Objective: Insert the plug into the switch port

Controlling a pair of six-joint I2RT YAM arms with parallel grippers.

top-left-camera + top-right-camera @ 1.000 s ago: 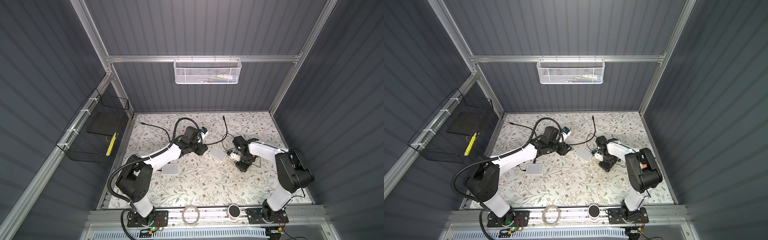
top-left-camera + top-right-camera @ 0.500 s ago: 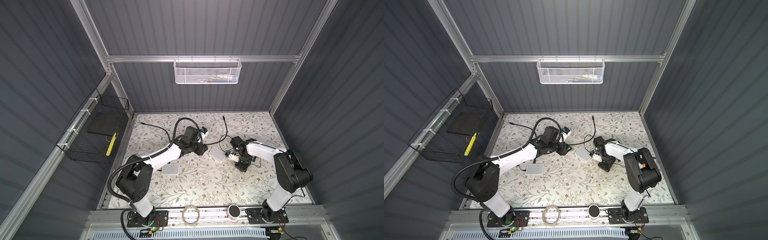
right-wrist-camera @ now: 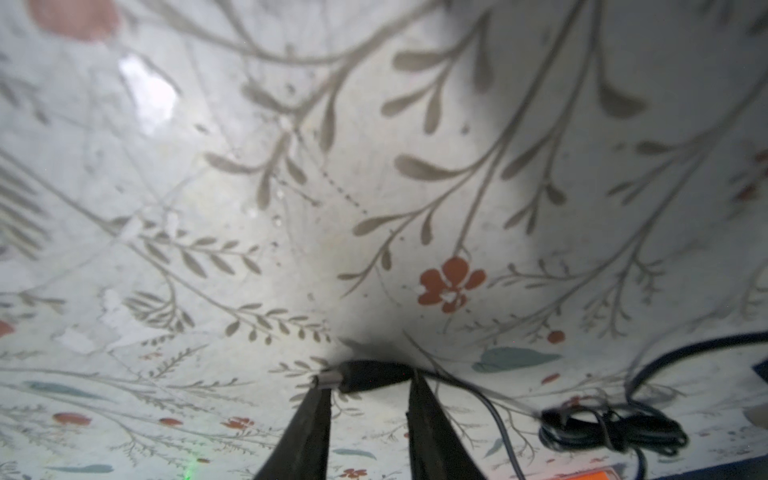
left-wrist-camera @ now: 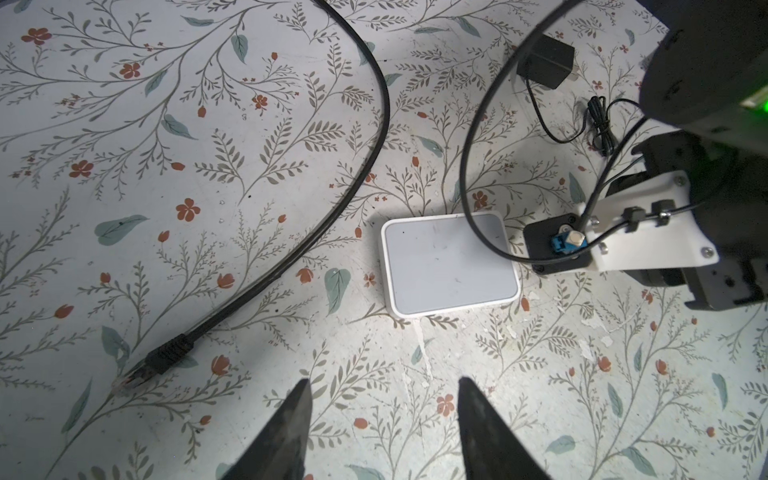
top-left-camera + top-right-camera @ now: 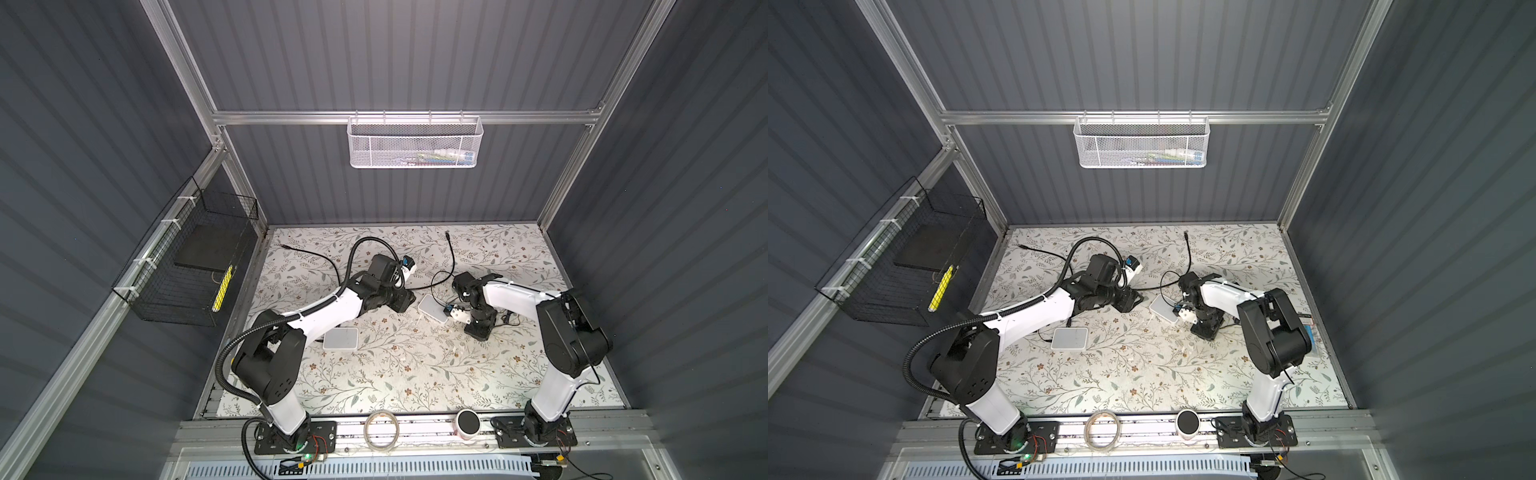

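Right wrist view showed narrow right jaws astride the barrel plug on the bench, grip unclear, at four o'clock from the switch in a top view. Left jaws hung wide and empty, probably to steady it.

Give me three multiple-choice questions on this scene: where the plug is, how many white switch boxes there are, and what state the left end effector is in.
1. Where is the black plug? A seated in a switch port; B on the table between the fingers of the right end effector; C inside a cup.
2. How many white switch boxes lie on the table? A one; B two; C four.
3. The left end effector is: A open and empty; B shut tight; C gripping a switch box.
Answers: B, the right wrist view shows it lying there; B, both top views show one by the left arm and one mid-table; A, its fingers stand apart over bare table.
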